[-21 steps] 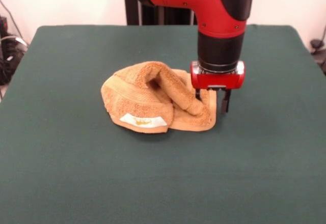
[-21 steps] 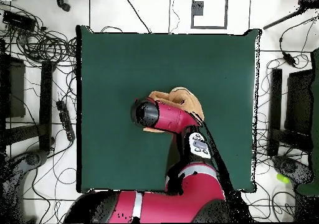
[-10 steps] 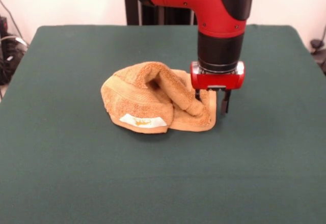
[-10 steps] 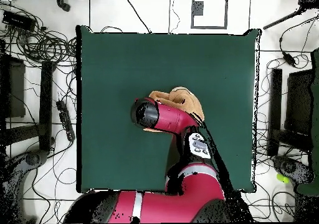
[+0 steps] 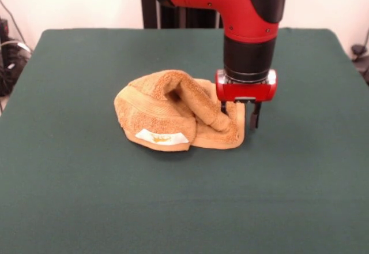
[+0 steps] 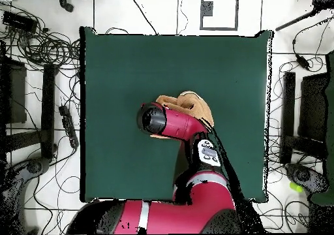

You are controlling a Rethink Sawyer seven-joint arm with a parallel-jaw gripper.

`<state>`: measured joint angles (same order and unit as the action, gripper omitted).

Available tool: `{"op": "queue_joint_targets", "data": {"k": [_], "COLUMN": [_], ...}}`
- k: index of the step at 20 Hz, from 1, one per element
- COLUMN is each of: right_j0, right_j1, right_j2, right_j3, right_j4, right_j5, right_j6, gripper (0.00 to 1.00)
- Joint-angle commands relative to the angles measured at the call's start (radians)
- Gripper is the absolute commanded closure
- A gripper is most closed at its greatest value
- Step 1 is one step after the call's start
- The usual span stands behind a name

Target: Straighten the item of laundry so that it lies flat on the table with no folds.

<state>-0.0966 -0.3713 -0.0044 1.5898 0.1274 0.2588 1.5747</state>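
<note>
Dark green felt-covered table (image 5: pixel 75 196), large, rectangular, white wall behind. Small orange-tan terry towel (image 5: pixel 173 115) is found near the centre, heaped and doubled over itself, white label with yellow print (image 5: pixel 162 137) facing the camera. Red and black gripper (image 5: pixel 239 118) is set at the towel's right edge, jaws apart, astride the outermost fold. Risk noted: several layers may be pinched together, whereby the bundle would be dragged rather than unfolded.
</note>
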Motion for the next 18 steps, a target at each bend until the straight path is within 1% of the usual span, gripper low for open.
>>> {"op": "queue_joint_targets", "data": {"k": [1, 4, 5, 15, 18], "right_j0": [0.012, 0.014, 0.017, 0.043, 0.036], "right_j1": [0.027, 0.026, 0.027, 0.041, 0.051], "right_j2": [0.034, 0.038, 0.038, 0.04, 0.054], "right_j3": [0.04, 0.04, 0.039, 0.021, 0.013], "right_j4": [-0.041, -0.041, -0.041, -0.033, -0.029], "right_j5": [-0.028, -0.037, -0.037, -0.037, -0.042], "right_j6": [0.14, 0.143, 0.143, 0.157, 0.156], "gripper": [0.0, 0.0, 1.0, 1.0, 1.0]}}
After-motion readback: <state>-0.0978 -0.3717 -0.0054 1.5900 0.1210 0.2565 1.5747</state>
